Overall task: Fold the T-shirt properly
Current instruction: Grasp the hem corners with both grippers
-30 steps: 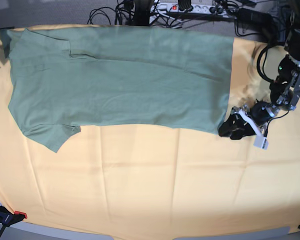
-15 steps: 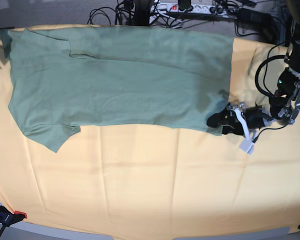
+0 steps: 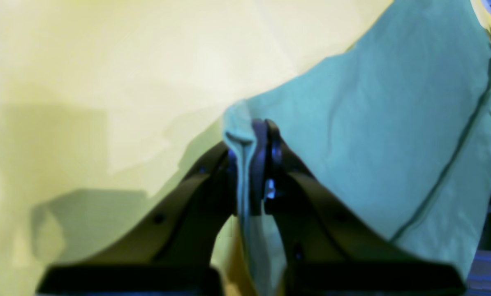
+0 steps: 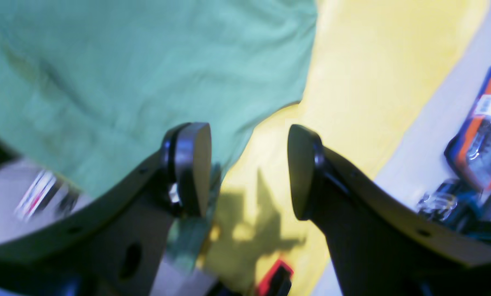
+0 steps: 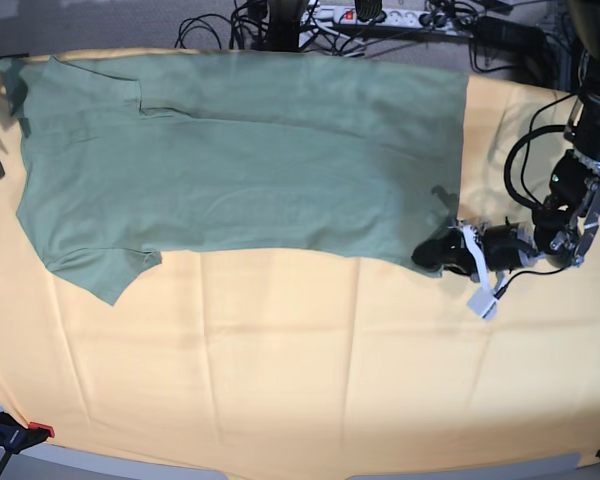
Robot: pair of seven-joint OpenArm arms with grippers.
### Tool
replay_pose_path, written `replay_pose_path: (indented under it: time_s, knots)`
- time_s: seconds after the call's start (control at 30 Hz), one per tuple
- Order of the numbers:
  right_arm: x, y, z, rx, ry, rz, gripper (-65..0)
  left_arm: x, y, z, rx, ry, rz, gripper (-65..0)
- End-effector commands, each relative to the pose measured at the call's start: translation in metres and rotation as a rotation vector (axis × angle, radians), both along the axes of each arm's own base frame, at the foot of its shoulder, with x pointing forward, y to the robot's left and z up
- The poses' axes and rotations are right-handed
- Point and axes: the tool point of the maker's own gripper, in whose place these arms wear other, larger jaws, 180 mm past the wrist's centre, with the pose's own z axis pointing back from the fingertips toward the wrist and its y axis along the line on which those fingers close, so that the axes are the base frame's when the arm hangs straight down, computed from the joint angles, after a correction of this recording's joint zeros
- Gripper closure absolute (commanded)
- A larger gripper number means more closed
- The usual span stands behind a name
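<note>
Since the earlier frames, our left gripper has moved leftward above the table, from just off the T-shirt's lower right corner onto that corner, and its jaws have come together. In the left wrist view we see the left gripper pinched tight on a small raised fold of sage-green fabric, which bunches up between the dark pads and trails down toward the bottom of the frame. The rest of the T-shirt spreads away to the right of that view, with a seam line running diagonally across it.

In the base view the T-shirt lies flat across the upper half of the frame on the yellow-orange cloth, its body running left to right, one short sleeve pointing toward the lower left and the hem at the right edge.

Our right gripper stands wide apart, with nothing between its pads; under it we see the T-shirt's edge in the upper left of that view and yellow cloth to the right. In the base view only a dark part of it shows at the far left edge, beside the shirt's left end.

A power strip and cables lie beyond the table at the top of the frame.
</note>
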Motion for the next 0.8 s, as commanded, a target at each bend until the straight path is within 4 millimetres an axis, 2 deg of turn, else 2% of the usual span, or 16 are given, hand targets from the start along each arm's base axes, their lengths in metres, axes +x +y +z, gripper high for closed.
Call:
replay_pose_path:
  time_s: [0.0,0.1,0.2,0.27,0.47,0.63,0.77]
  knots:
    - [0.016,-0.001,0.021,0.002,-0.104,-0.009,-32.1,0.014,0.002,0.022,-0.028,-0.059,0.015,0.0]
    - [0.034,-0.018,0.040,0.019,-0.252,-0.142,-32.1,0.016,0.000,0.024,-0.041,-0.070,0.019,0.0]
    - [0.045,-0.030,0.038,0.086,-0.296,-0.219,-32.1,0.016,-0.002,0.023,-0.038,-0.071,0.012,0.0]
    - [0.055,-0.033,0.024,0.152,-0.289,-0.252,-32.1,0.014,-0.003,0.020,-0.023,-0.076,-0.004,0.0]
    - [0.095,-0.039,-0.037,0.335,-0.179,-0.353,-32.1,0.014,-0.005,0.020,-0.027,-0.076,-0.006,0.0]
    - [0.134,-0.058,-0.056,0.487,-0.165,-0.459,-32.1,0.014,-0.005,0.020,-0.025,-0.076,-0.007,0.0]
    - [0.155,-0.076,-0.070,0.620,-0.156,-0.576,-32.1,0.014,-0.005,0.018,-0.015,-0.076,-0.010,0.0]
